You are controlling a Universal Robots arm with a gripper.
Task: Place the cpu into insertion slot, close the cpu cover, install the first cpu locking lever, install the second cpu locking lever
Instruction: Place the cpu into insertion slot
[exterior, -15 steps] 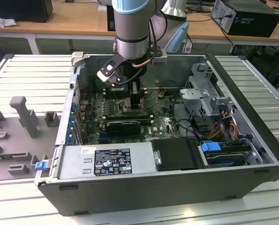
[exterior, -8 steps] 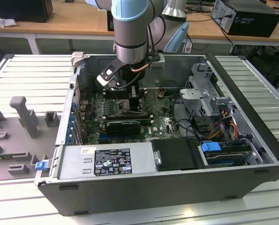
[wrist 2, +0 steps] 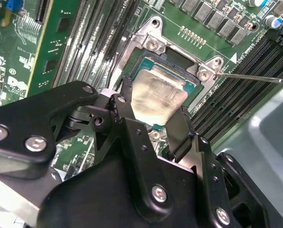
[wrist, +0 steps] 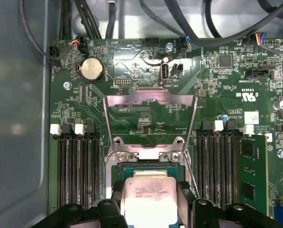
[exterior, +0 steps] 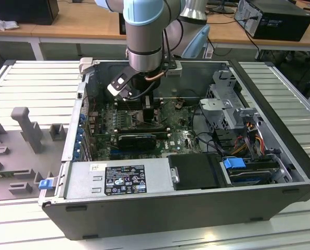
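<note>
The cpu (wrist 2: 158, 97) (wrist: 148, 202), a pale square chip, sits between the gripper's two black fingers (wrist 2: 125, 102) directly over the insertion slot (wrist 2: 179, 61) (wrist: 151, 172). Whether it rests in the socket or hovers just above it I cannot tell. My gripper (wrist 2: 155, 114) (wrist: 148, 197) is shut on the chip's opposite edges. The cpu cover (wrist: 151, 102), a silver frame with a large window, stands swung open away from the socket. A thin metal locking lever (wrist 2: 255, 77) sticks out beside the socket. In the exterior view the gripper (exterior: 144, 107) is low inside the open computer case.
Long black memory slots (wrist: 75, 166) (wrist: 217, 161) flank the socket on both sides. A memory module stands in front of the gripper. The power supply (exterior: 118, 179), a drive cage (exterior: 233, 112) and loose cables (wrist: 212, 28) crowd the case.
</note>
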